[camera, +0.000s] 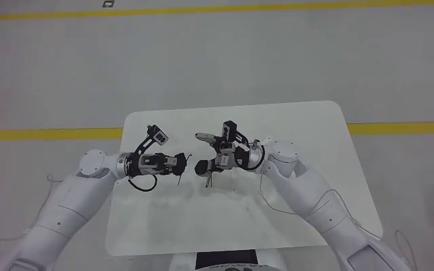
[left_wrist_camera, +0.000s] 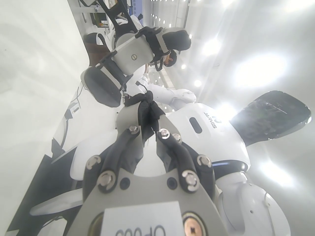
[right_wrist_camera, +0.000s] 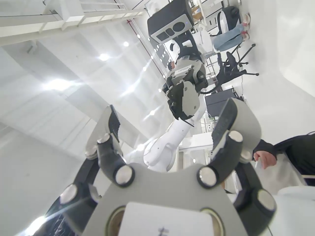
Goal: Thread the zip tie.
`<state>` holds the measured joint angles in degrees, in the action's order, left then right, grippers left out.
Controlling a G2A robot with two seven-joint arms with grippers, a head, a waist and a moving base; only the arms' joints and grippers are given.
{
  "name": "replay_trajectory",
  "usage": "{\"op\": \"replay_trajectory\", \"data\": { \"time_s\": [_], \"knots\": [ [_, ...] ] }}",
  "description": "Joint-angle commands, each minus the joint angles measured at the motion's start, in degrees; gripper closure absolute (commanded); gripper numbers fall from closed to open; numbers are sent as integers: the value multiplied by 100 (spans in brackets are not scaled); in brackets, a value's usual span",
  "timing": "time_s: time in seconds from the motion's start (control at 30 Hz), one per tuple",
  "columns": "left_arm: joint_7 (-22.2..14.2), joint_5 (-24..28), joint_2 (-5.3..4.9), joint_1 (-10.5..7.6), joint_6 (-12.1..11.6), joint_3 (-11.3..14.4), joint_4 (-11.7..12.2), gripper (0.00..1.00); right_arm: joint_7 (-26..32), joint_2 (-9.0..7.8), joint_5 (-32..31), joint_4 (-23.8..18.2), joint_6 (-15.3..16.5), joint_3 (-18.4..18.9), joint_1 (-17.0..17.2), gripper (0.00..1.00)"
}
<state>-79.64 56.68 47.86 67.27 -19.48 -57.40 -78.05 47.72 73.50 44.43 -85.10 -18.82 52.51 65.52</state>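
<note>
Above the table, the left tool pinches a thin black zip tie.

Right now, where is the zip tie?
The left wrist view shows the black zip tie clamped in the left hand; in the top view that hand hangs over the table's left part, facing the open right hand.

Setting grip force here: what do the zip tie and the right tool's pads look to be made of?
Zip tie: matte black, thin, kinked where the left tool pinches it, so probably flexible plastic. Right tool pads: black with fine ribbing, likely rubber, on smooth grey shells that may be plastic or metal.
</note>
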Motion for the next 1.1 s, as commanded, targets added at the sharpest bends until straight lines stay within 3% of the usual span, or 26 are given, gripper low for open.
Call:
{"op": "replay_trajectory", "data": {
  "time_s": [0.0,0.13,0.17,0.2,0.27,0.43,0.77,1.07],
  "knots": [
    [0,0,0,0,0,0,0,100,-78,3,20,-49,35,1,45,0],
    [0,0,0,0,0,0,0,100,-93,6,56,-38,95,3,76,4],
    [0,0,0,0,0,0,0,100,-83,6,55,-29,86,0,78,17],
    [0,0,0,0,0,0,0,100,-76,5,51,-25,86,-2,81,49],
    [0,0,0,0,0,0,0,100,-62,4,38,-35,93,-8,94,59],
    [0,0,0,0,0,0,0,100,-36,-4,16,-49,168,6,138,73],
    [0,0,0,0,0,0,0,100,-8,-4,8,-26,197,-4,150,87],
    [0,0,0,0,0,0,0,100,-23,-5,39,-8,204,11,169,84]
  ]
}}
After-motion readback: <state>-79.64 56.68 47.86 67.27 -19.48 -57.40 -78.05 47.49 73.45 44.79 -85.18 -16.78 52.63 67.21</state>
